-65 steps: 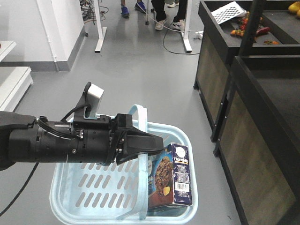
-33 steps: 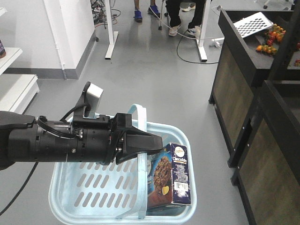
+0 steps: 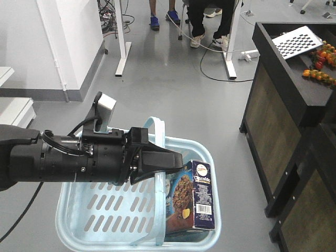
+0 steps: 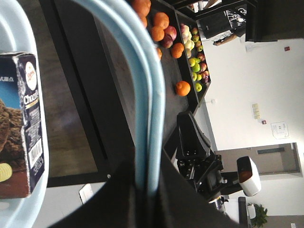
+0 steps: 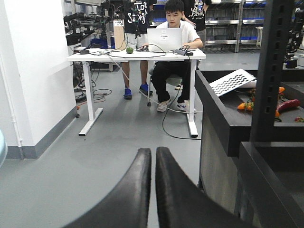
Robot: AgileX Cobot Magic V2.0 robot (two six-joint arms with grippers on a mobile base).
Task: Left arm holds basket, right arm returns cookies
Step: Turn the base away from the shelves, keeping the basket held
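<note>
1. The thick black left arm reaches out over the light blue slotted plastic shopping basket. Its pointed left gripper is clamped on the basket's hoop handle. The left wrist view shows the dark jaws pinching the handle bar.
2. The dark navy-and-maroon cardboard cookie box stands upright inside the basket, against its right wall near the front right corner.
3. The right gripper has its black fingers pressed together with nothing between them, and it faces the white desk.
4. Judgement: the holding step is in hand and the return has begun. Next, the left gripper must keep hold of the handle while the robot moves on with the basket.
</note>
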